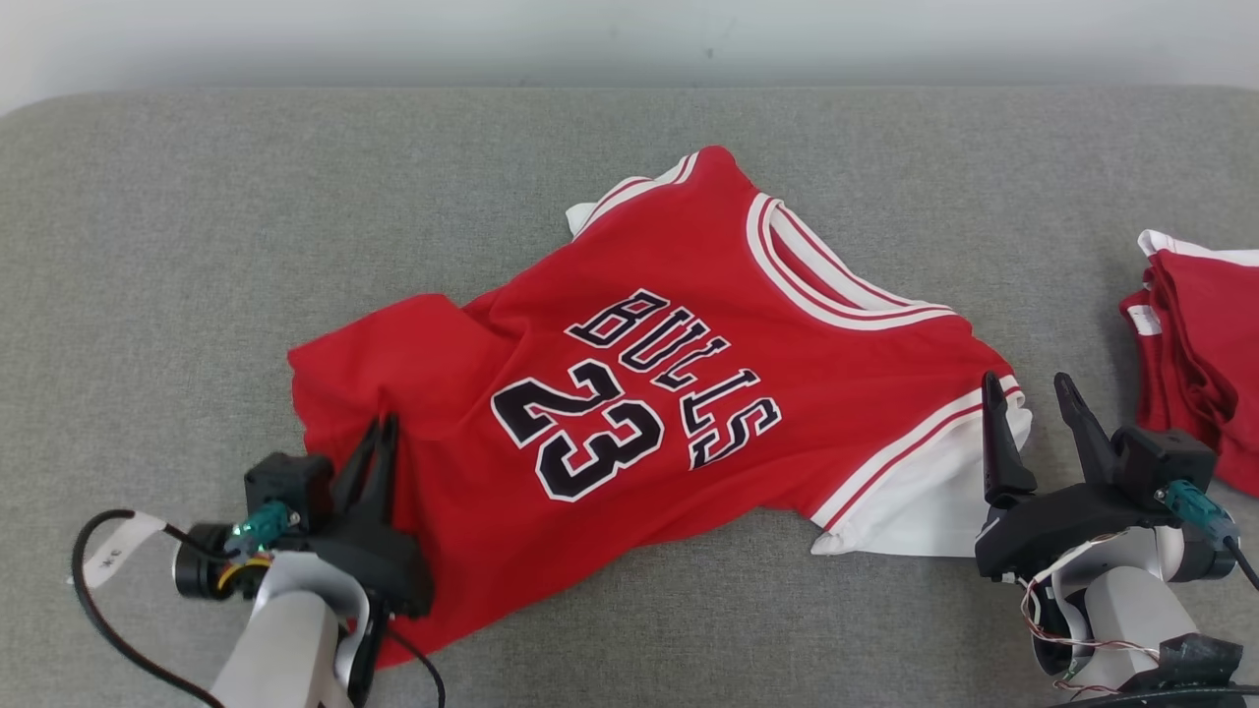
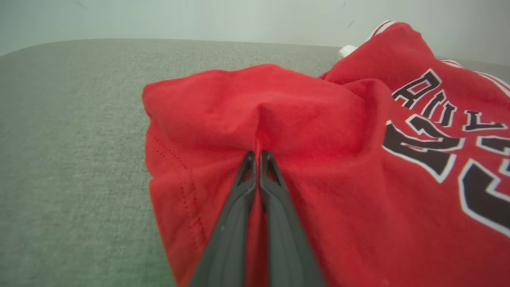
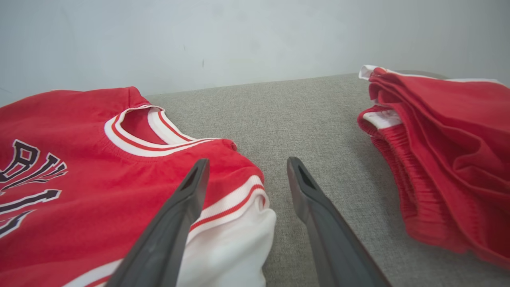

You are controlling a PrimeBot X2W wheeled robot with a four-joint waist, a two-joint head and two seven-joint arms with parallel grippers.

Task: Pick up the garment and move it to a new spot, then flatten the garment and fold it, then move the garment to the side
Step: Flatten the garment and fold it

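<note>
The garment [image 1: 629, 393] is a red jersey with white trim and the print "BULLS 23", lying spread and skewed on the grey surface, rumpled at its left hem. My left gripper [image 1: 379, 438] is shut on a pinch of red cloth near that hem; in the left wrist view its fingertips [image 2: 257, 156] meet with a fold of the garment [image 2: 279, 119] bunched up around them. My right gripper [image 1: 1028, 393] stands open at the jersey's white-trimmed right edge. In the right wrist view its left finger [image 3: 187, 195] lies over the garment [image 3: 99, 191], and its right finger is over bare surface.
A second red garment [image 1: 1195, 344] lies folded and bunched at the right edge, close to my right gripper, also seen as a pile [image 3: 446, 159] in the right wrist view. The grey padded surface [image 1: 148, 246] ends at a pale wall behind.
</note>
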